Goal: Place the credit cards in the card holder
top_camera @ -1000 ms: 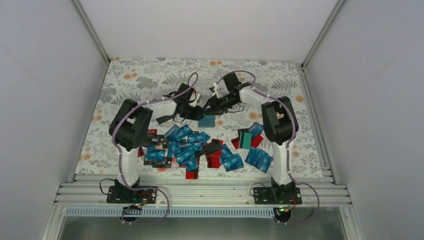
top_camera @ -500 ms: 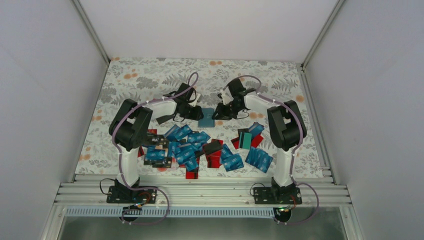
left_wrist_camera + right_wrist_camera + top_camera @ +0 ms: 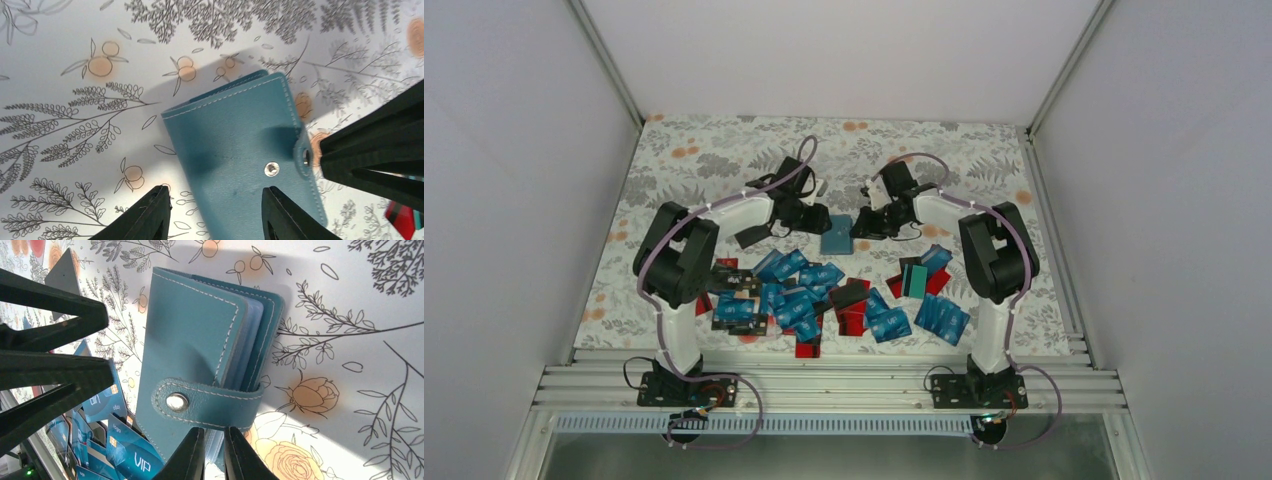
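Floral counter (image 3: 724, 150): holder (image 3: 836, 238) unsnapped at far centre, cards (image 3: 804, 290) heaped nearer. Left claw (image 3: 215, 195) released, straddling holder; right claw (image 3: 214, 432) pinched on strap (image 3: 205, 402) edge. Likely step: opening holder. Next: fold strap back, bracing body.

Floral table (image 3: 714, 155) with cards (image 3: 799, 287), card holder (image 3: 836, 240)

The tabletop (image 3: 60, 40) is brightly lit; a soft shadow is cast beyond the card holder (image 3: 235, 145), ahead of the left tool (image 3: 214, 190), which is rendered nearly black.
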Robot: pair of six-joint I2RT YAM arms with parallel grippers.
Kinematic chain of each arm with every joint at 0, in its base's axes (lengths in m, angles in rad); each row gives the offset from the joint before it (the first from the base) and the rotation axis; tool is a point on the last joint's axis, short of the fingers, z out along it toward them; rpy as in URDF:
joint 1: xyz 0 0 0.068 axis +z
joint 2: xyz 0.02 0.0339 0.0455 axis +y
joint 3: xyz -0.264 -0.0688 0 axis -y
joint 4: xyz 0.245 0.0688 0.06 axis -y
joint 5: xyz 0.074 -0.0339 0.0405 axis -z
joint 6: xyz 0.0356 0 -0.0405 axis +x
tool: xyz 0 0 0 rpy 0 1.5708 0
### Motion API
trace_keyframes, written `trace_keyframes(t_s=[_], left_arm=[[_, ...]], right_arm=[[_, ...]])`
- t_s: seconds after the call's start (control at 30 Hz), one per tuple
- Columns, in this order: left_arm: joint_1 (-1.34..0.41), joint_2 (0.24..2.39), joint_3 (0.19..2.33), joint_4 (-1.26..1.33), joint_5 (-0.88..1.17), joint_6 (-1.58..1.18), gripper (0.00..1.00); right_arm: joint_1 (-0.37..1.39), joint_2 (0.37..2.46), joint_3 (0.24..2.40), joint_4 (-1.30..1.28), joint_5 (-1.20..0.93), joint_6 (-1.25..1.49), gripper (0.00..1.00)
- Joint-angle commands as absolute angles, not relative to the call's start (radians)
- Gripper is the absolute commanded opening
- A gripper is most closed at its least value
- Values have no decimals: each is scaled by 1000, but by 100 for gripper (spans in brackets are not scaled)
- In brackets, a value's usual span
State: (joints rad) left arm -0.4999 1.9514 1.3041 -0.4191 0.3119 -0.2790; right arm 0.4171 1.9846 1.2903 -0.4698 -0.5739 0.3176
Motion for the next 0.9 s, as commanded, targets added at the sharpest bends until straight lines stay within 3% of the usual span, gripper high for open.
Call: trace_keyframes(t_s=[0.0,0.3,0.63,0.87], left_arm=[[-501,1904,1330,-407,338,-307,47],[-501,1982,1347,-318,495,-323,45],[-500,2078,1356,-347,410,-337,13],[-501,2087,1353,-357,390,-337,11]], right_arm=[[413,2002,1278,-430,-583,321,12],[414,2013,1260,-427,-577,316,12],[413,1935,1201,-388,-670,343,12],[413,1891,1118,-295,-734,420,8]])
